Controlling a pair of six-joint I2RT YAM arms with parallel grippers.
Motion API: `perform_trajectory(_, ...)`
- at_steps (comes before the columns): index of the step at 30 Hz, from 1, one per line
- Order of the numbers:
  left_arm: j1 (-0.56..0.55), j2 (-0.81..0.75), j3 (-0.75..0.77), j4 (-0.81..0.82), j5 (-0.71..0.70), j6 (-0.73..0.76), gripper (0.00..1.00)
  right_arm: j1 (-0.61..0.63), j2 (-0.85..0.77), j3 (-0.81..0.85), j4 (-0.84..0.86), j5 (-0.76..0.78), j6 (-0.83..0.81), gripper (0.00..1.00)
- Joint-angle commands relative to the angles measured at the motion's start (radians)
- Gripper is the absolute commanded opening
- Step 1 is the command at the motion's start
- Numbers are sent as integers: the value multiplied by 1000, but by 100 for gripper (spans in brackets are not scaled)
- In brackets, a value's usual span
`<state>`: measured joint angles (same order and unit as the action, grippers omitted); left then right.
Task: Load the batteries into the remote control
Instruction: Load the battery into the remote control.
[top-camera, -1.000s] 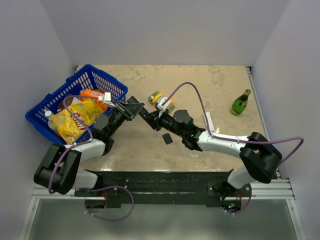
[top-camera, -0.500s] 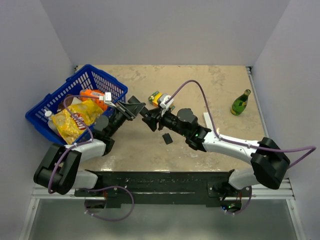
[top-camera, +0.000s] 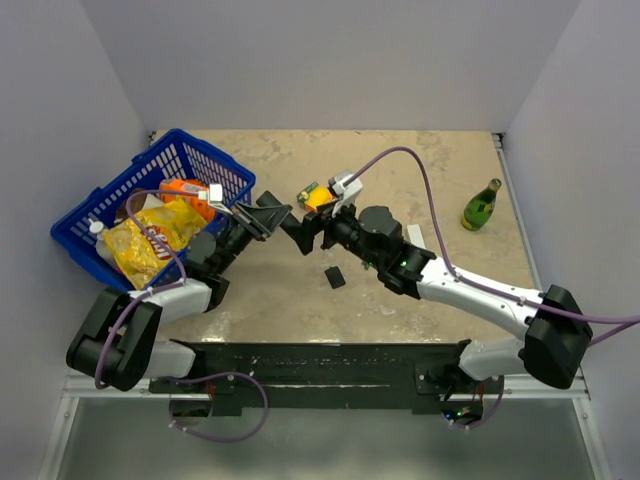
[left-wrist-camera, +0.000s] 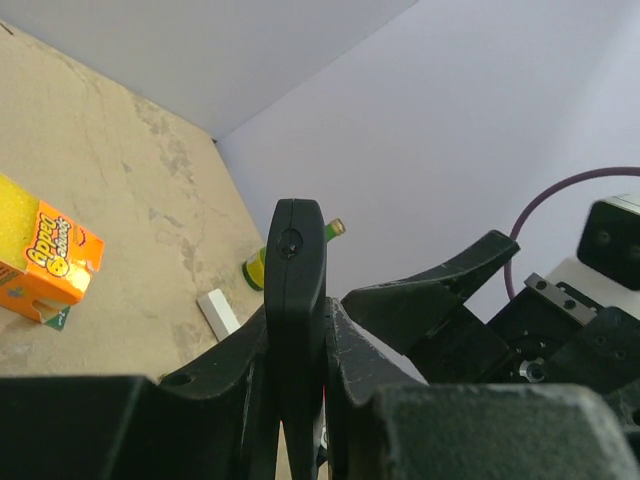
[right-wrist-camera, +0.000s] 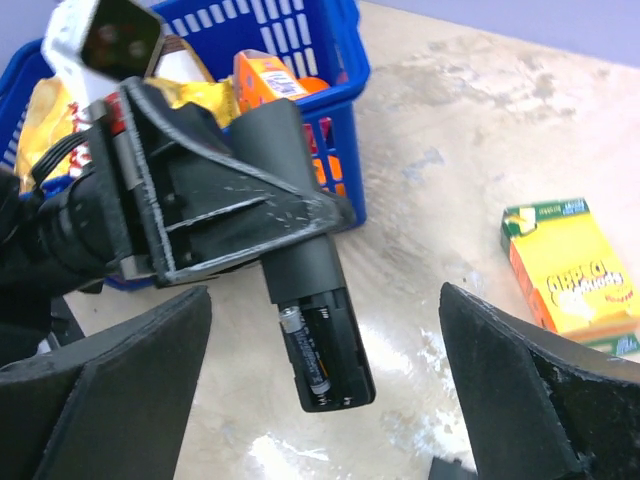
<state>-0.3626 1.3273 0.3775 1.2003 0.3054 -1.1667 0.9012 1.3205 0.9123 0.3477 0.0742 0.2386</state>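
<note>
Above the middle of the surface (top-camera: 420, 160), the left fingers (right-wrist-camera: 235, 205) were clenched on the remote control (right-wrist-camera: 318, 300). They held it clear of the surface, with its open battery compartment facing the right wrist camera. One battery (right-wrist-camera: 303, 355) lay along the left side of that compartment. The slot beside it was too dark to tell whether a second battery sat there. The right fingers (right-wrist-camera: 100, 400) were released and spread wide, one on each side of the remote's free end, touching nothing. The small black cover (top-camera: 335, 277) lay flat on the surface on the near side of the remote, apart from it. A yellow and orange box (right-wrist-camera: 572, 268) lay just beyond the fingers. A blue basket (top-camera: 120, 180) of snack packets stood to the left. A white bar (left-wrist-camera: 218, 312) and a green bottle (top-camera: 481, 205) were off to the right.
</note>
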Motion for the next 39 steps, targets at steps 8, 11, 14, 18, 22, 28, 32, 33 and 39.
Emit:
perform_trajectory(8,-10,-28,-12,147,6,1,0,-56,-18,10,-76,-40,353,95)
perform_trajectory(11,-12,-27,-12,145,3,-2,0,-56,-23,-12,-36,-45,383,94)
perform_trajectory(14,-12,-28,-12,145,4,-2,0,-56,-11,-12,-24,-53,396,94)
perform_trajectory(18,-13,-30,-11,145,4,-2,0,-56,16,-9,-13,-70,418,94)
perform_trajectory(22,-13,-33,-6,143,6,-4,0,-56,26,-20,-1,-47,427,91)
perform_trajectory(28,-16,-33,3,139,12,-4,0,-58,40,-24,8,-34,435,88)
perform_trajectory(32,-16,-33,4,137,14,-2,0,-58,46,-24,13,-33,439,86)
perform_trajectory(33,-16,-31,4,136,14,-2,0,-58,46,-26,13,-33,439,86)
perform_trajectory(39,-16,-31,9,137,12,-1,0,-59,63,-27,13,-31,441,86)
